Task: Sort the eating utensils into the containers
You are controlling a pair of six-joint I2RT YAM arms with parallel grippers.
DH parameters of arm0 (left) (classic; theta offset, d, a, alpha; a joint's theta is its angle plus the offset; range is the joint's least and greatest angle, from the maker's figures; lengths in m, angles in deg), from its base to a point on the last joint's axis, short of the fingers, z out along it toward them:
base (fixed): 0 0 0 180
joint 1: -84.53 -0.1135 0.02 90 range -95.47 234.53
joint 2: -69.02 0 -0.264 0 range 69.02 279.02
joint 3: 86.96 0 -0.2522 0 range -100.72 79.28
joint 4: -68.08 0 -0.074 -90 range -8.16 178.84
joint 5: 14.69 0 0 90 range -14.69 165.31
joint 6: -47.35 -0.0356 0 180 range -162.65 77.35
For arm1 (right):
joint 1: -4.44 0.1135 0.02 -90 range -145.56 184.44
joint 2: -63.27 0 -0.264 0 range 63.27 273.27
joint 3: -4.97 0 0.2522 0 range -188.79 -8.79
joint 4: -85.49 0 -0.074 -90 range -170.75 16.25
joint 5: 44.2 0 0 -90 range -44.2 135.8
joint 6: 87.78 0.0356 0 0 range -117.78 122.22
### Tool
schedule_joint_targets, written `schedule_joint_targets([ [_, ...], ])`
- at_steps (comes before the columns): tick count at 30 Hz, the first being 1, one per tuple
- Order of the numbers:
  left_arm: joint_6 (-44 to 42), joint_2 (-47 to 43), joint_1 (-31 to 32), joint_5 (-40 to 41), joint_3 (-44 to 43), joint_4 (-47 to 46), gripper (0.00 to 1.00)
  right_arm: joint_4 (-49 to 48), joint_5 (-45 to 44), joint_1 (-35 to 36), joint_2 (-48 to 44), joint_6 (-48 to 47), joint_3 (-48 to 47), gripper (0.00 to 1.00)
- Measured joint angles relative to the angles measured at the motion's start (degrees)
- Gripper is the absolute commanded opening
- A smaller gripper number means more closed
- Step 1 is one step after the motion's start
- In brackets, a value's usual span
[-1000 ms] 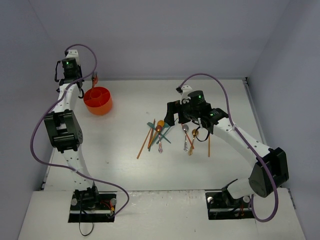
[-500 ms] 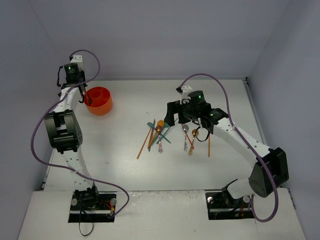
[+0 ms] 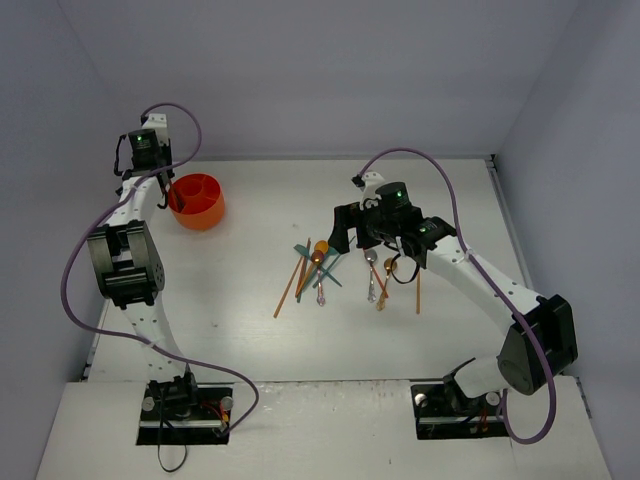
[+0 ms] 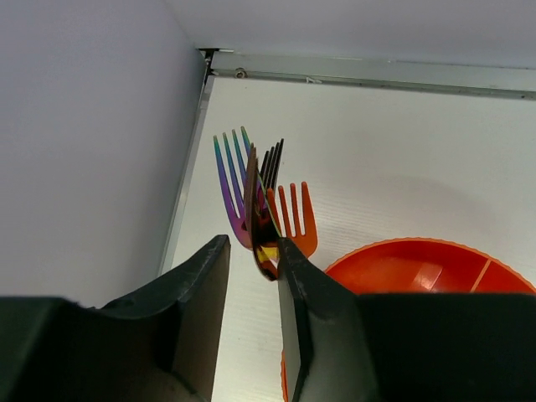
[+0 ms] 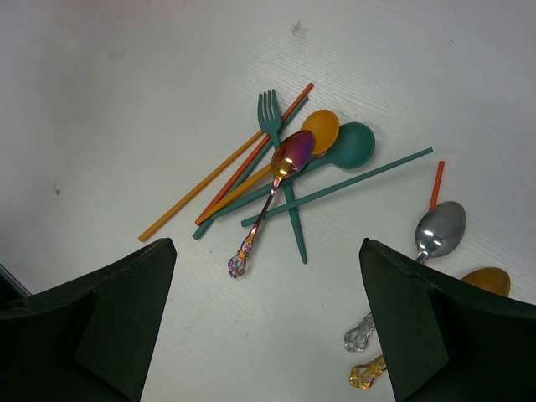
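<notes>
Top view: the orange-red cup (image 3: 205,218) stands near the far left corner of the table, and my left gripper (image 3: 168,190) hangs at the cup's left rim, because that is where I deliver sorted pieces. My right gripper (image 3: 372,245) hovers over the loose utensils (image 3: 315,265), which lie crossed in two clusters around the middle of the table, well apart from the cup. Holding it above them lets me choose a piece before descending. Left wrist view: my fingers (image 4: 197,285) stand only narrowly apart with bare table between them. A rainbow fork (image 4: 230,184), a black fork (image 4: 272,163) and an orange fork (image 4: 293,222) rise tines-up just beyond the tips, leaning toward the table's left edge. They stand upright because they rest in the cup (image 4: 394,268) and lean on its wall. My pads press no handle. Right wrist view: my right gripper (image 5: 266,251) is spread wide and holds nothing. Below it a teal fork (image 5: 270,109), an iridescent spoon (image 5: 291,155), a teal spoon (image 5: 352,144) and several chopsticks overlap. A silver spoon (image 5: 440,230) and a gold spoon (image 5: 484,280) lie apart beside them. I judge that the top-lying iridescent spoon is the easiest pick, since lifting it disturbs nothing.
</notes>
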State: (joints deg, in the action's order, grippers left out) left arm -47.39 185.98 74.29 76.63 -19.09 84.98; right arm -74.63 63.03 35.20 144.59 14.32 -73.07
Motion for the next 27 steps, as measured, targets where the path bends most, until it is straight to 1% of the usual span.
schedule_joint_targets([
  [5, -0.2, -0.4, 0.0, 0.3, 0.5, 0.0, 0.4, 0.1, 0.2, 0.0, 0.0, 0.0, 0.1, 0.89],
  [7, -0.2, -0.7, 0.0, 0.4, 0.5, 0.0, 0.47, 0.2, 0.2, 0.0, 0.0, 0.0, 0.1, 0.89],
  [9, -0.2, -1.3, 0.0, 0.5, 0.6, 0.0, 0.49, 0.2, 0.2, 0.0, 0.0, 0.0, 0.1, 0.89],
  [13, -0.1, -2.8, 0.0, 0.7, 0.6, 0.0, 0.58, 0.2, 0.2, 0.0, 0.0, 0.0, 0.1, 0.89],
  [16, 0.0, -3.7, 0.0, 0.8, 0.6, 0.0, 0.62, 0.2, 0.2, 0.0, 0.0, 0.0, 0.1, 0.89],
  [23, 1.2, -5.1, 0.0, 1.0, 0.6, 2.4, 0.64, 0.2, 0.2, 0.0, 0.0, 0.0, 0.1, 0.89],
  [27, 3.4, -8.4, 1.4, 1.0, 0.5, 7.3, 0.64, 0.2, -0.6, 0.0, -0.3, 0.3, 0.1, 0.89],
])
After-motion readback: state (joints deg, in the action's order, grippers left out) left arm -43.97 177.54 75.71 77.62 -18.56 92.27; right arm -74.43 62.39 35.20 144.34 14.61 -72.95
